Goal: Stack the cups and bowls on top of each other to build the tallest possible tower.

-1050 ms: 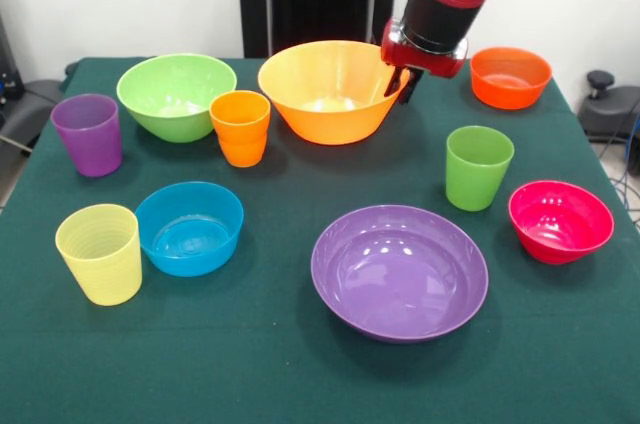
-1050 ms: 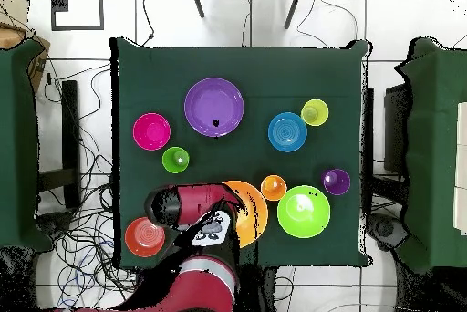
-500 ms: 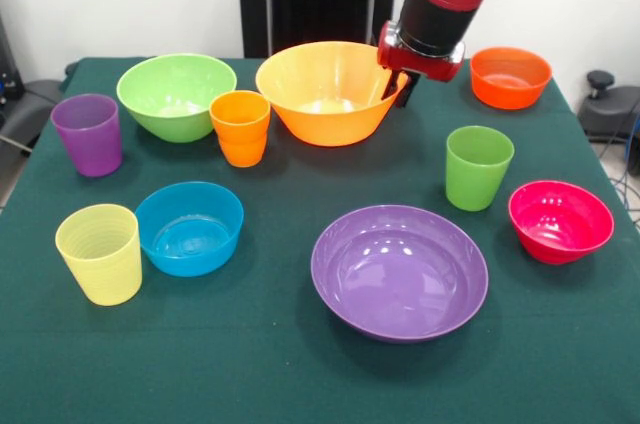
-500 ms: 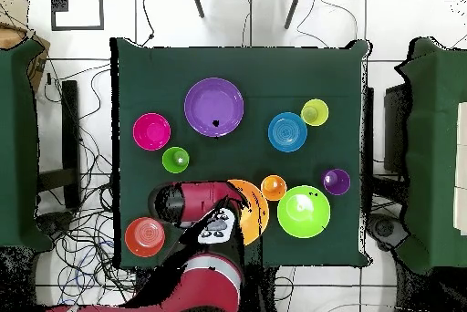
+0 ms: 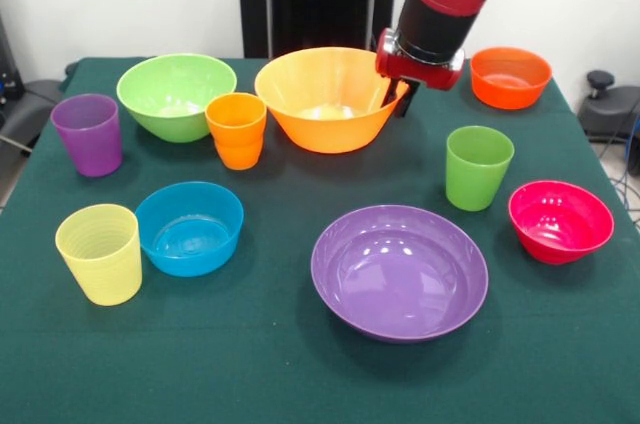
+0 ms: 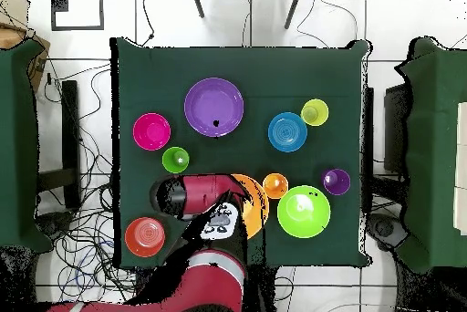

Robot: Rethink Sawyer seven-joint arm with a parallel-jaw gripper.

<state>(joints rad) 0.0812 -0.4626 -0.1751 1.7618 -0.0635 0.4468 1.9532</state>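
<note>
Orange-yellow bowl [image 5: 328,97] is clamped at its rim by the tool [image 5: 397,87]; no writing readable.

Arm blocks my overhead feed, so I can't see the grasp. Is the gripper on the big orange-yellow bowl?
Observer: Yes. In the front view the gripper straddles the rim of the large orange-yellow bowl, one finger inside and one outside.
Operator: Anything inside the half the arm hides?
Observer: No, the front view shows the bowl is empty.
</note>
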